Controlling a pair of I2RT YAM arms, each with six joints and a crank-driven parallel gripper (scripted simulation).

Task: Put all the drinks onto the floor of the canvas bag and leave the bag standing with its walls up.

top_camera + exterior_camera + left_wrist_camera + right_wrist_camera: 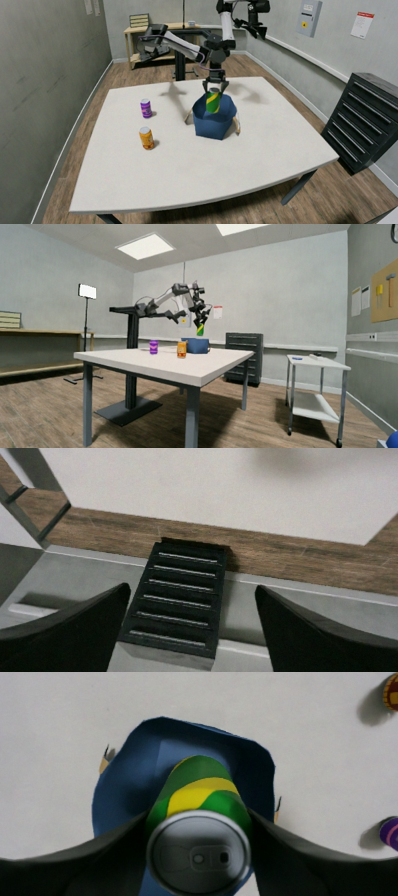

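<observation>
Basically, R gripper (215, 89) (200, 323) (199, 837) grips green can (213, 101) (200, 330) (200, 789) upright above canvas bag (212, 128) (197, 346) (127, 784), prob. for a straight drop; L gripper (258, 33) (192, 598) wide open, away from bag; purple (146, 109) (153, 347) (390, 833) & orange cans (147, 138) (181, 350) (392, 693) beside bag.

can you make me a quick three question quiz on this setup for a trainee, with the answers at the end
1. Which can does the right claw hold?
a) purple
b) green and yellow
c) orange

2. True or false: the bag is lying collapsed on its side.

3. Fill in the blank: the number of cans standing on the table outside the bag is ____.

Key: 1. b; 2. false; 3. two
</observation>
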